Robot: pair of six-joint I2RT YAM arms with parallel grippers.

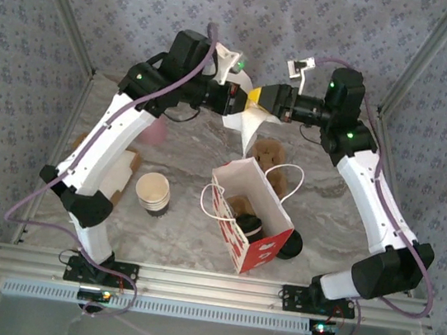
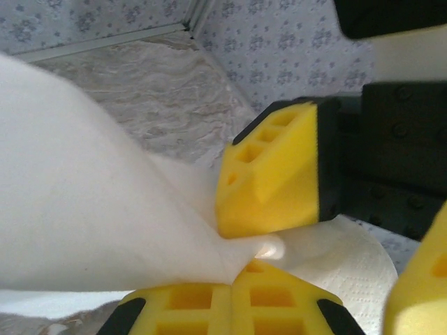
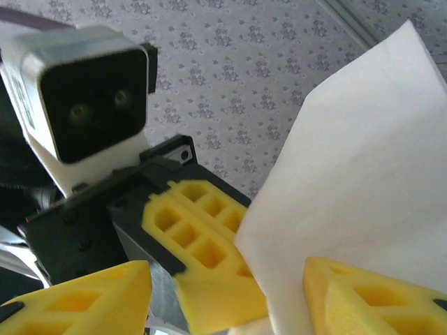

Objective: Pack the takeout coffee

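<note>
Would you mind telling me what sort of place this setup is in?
Probably a robot test cell, not a café: floral-patterned walls, aluminium frame rail, marble-look table.

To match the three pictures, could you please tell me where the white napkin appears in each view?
Top external: the napkin is at the far middle, where the two arms meet.
Left wrist: the left side.
Right wrist: the right half.
Shared landmark: the left gripper pinching it.

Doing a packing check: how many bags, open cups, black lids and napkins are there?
Bag: 1
Open cup: 1
Black lids: 2
Napkin: 1
Total: 5
</note>
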